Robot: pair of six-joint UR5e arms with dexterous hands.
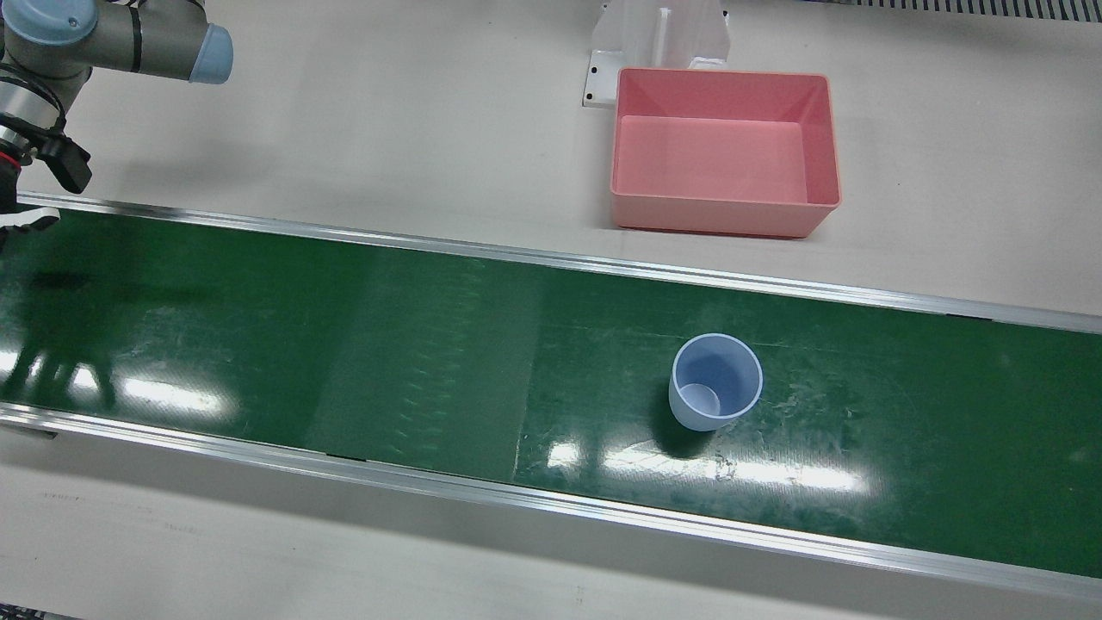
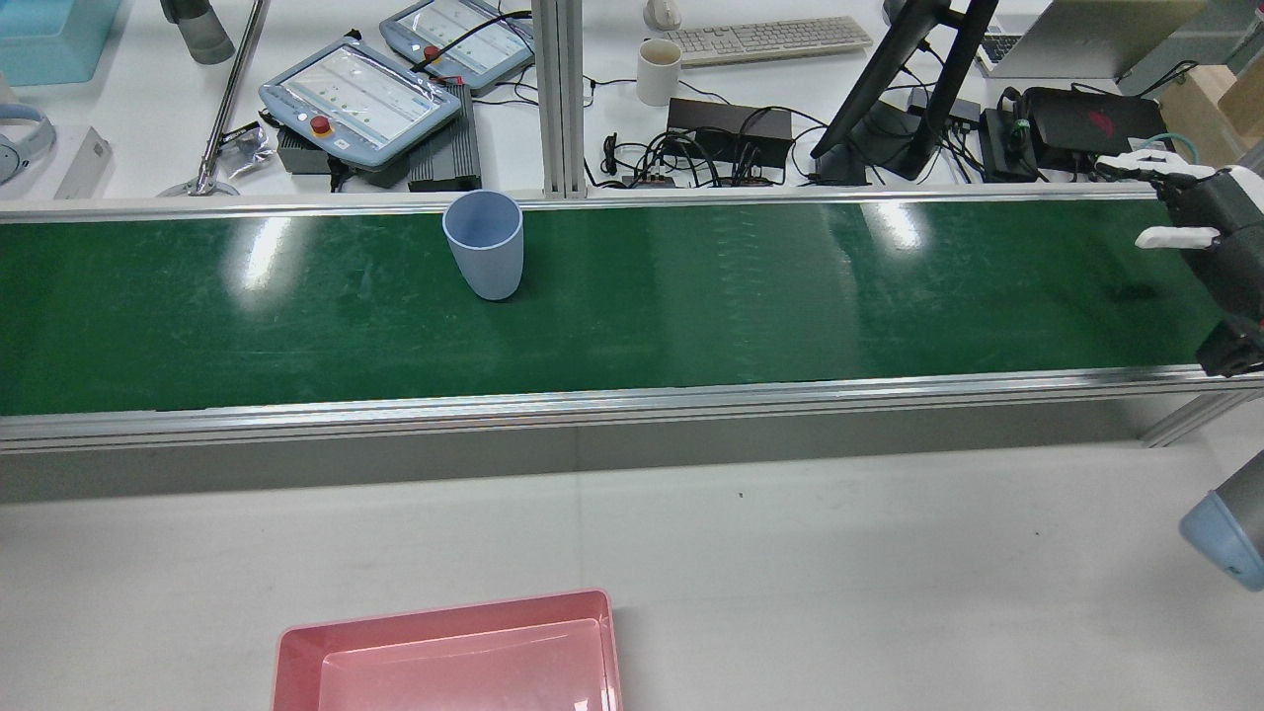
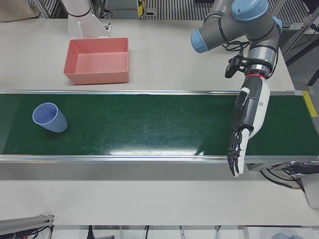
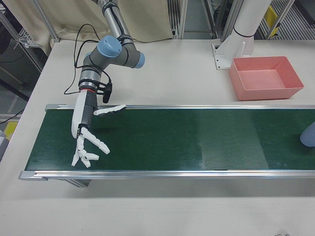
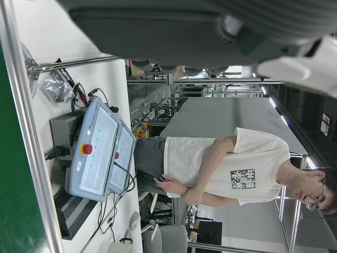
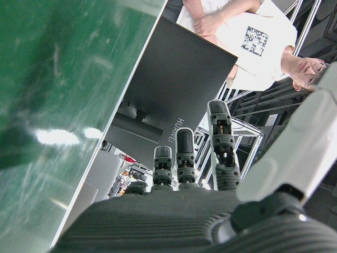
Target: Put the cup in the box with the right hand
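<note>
A pale blue cup (image 1: 715, 381) stands upright on the green conveyor belt (image 1: 344, 344), also seen in the rear view (image 2: 484, 242) and the left-front view (image 3: 49, 117). The empty pink box (image 1: 715, 211) sits on the white table beside the belt, across from the cup. My right hand (image 4: 86, 130) is open with its fingers spread, empty, hovering over the far end of the belt, well away from the cup (image 4: 308, 135); it shows at the rear view's right edge (image 2: 1200, 222). My left hand (image 3: 246, 124) is open and empty over the belt's other end.
A white pedestal (image 1: 659, 39) stands right behind the box. Aluminium rails (image 1: 551, 508) edge the belt. Past the belt, a desk holds teach pendants (image 2: 360, 94), a monitor stand (image 2: 889, 89), cables and a mug (image 2: 659, 71). A person (image 5: 226, 168) stands there.
</note>
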